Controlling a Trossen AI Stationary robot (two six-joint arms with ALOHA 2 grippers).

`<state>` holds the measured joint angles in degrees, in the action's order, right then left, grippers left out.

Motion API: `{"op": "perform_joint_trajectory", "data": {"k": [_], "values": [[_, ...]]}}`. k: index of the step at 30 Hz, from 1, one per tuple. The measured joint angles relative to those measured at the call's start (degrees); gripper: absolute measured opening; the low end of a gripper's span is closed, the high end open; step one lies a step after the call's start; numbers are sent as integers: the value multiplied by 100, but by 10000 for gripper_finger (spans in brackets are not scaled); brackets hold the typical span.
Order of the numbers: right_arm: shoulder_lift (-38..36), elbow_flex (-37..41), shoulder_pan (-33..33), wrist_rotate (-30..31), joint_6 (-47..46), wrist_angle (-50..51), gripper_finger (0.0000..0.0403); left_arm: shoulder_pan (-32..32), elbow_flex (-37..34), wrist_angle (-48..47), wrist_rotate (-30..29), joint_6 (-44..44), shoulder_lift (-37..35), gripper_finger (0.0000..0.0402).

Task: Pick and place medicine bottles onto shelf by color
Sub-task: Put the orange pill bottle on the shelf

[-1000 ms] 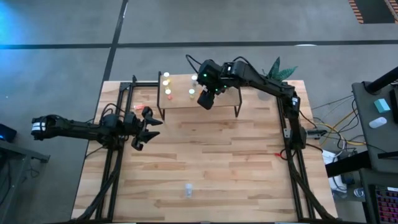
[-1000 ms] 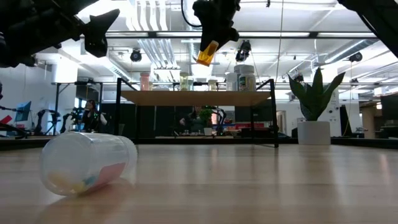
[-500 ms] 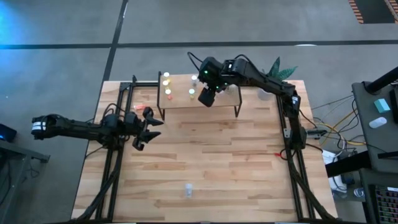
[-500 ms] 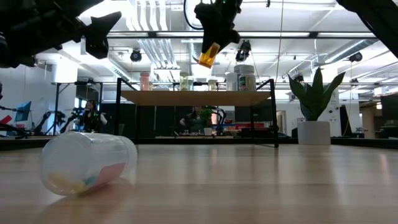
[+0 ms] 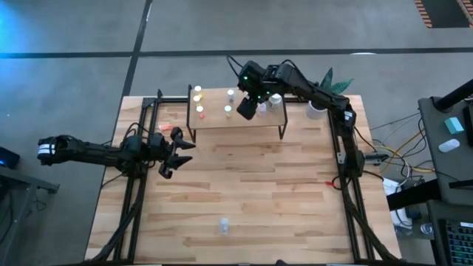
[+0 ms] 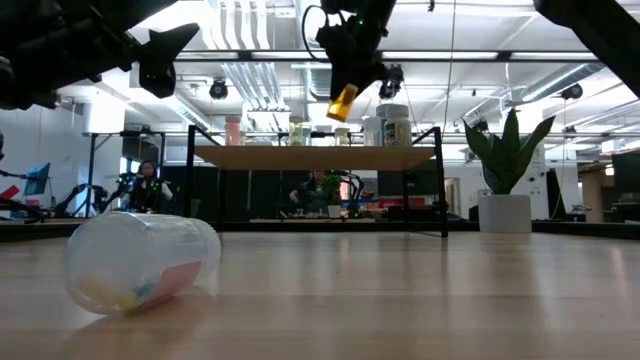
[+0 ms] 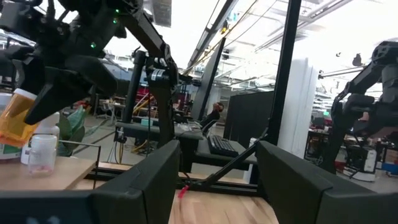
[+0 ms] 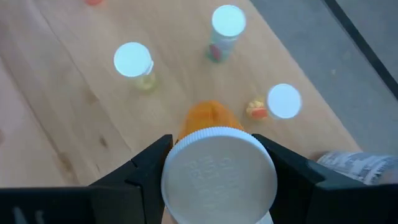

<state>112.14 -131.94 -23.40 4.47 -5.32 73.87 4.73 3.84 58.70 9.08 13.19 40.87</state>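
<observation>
Carrying an orange bottle [image 6: 342, 102] by its body, the right gripper [image 5: 246, 108] has moved from the shelf's [image 5: 214, 121] front edge to above its middle, so release looks close. Left gripper [image 5: 176, 151] waits part-open, empty, near the table's left edge.
</observation>
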Motion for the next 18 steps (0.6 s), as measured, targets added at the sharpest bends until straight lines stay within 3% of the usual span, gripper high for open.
{"op": "perform_joint_trajectory", "data": {"k": [18], "values": [[198, 4, 0, -41, 343, 90, 199, 0, -4, -3, -13, 125, 12, 199]]}}
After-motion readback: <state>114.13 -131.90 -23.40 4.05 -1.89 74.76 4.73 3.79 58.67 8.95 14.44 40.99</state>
